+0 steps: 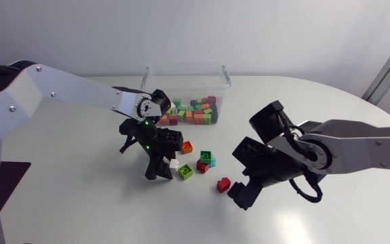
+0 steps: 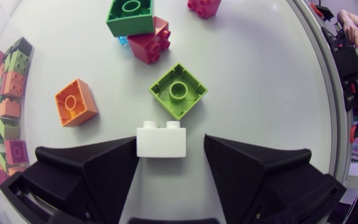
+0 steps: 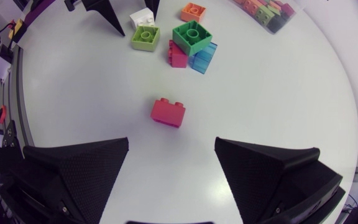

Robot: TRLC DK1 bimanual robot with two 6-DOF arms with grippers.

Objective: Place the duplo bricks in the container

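The left arm (image 1: 66,91) reaches in from its side towards the middle of the table (image 1: 100,203), wrist bent so that the left gripper (image 2: 171,138) points downward. Its fingers stand spread. A white brick (image 2: 161,140) lies on the table between them, hard beside one finger and clear of the other. Just ahead of it lie a lime brick (image 2: 178,91) and an orange brick (image 2: 76,102). The right arm (image 1: 364,149) comes in from the opposite side, and the right gripper (image 3: 171,142) tilts down with its fingers wide apart. A red brick (image 3: 168,112) lies ahead of it, untouched. The container (image 1: 185,64) stands behind the left gripper, holding many bricks.
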